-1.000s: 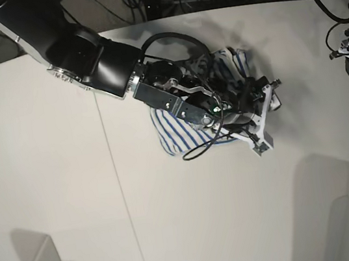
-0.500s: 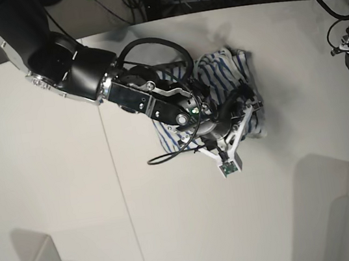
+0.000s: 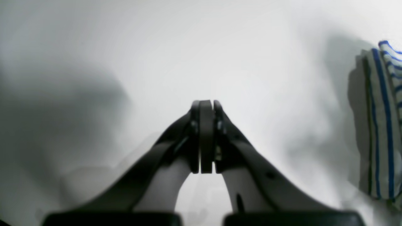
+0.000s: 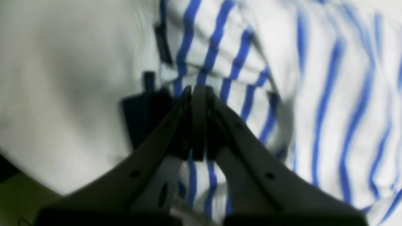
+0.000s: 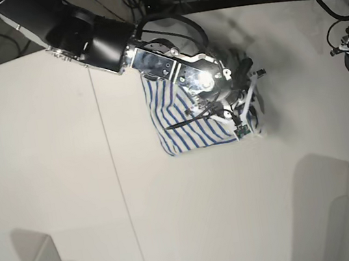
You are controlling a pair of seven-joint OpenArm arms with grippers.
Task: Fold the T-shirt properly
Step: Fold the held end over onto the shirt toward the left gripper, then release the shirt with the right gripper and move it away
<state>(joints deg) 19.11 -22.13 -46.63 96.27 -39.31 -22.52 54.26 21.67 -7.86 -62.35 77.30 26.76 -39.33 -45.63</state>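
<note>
The T-shirt (image 5: 183, 119) lies as a small striped bundle near the middle of the pale surface (image 5: 52, 188), a little to the far side, and looks already folded down into a compact rectangle. The right hand (image 4: 198, 91) sits directly over it; in the right wrist view its fingers are pressed together with nothing between them, tips over the striped cloth just beside the dark navy tag (image 4: 143, 117) at the neck. Whether the tips touch the fabric cannot be told, since that view is blurred.

The left hand (image 3: 205, 106) is also closed flat on nothing, over bare surface, with only an edge of the shirt showing far off at the right of its view. In the base view it is parked at the far right edge, well apart from the bundle.

The main risk, as I judge it, is the right hand dragging the bundle. Closed fingers skimming or pressing the top layer could catch a fold and pull it open, or skew the rectangle as the arm swings. A dark cable (image 5: 189, 121) lies across the stripes and could snag a loose edge. With the left hand so far away, nothing pins the cloth against such a pull.
</note>
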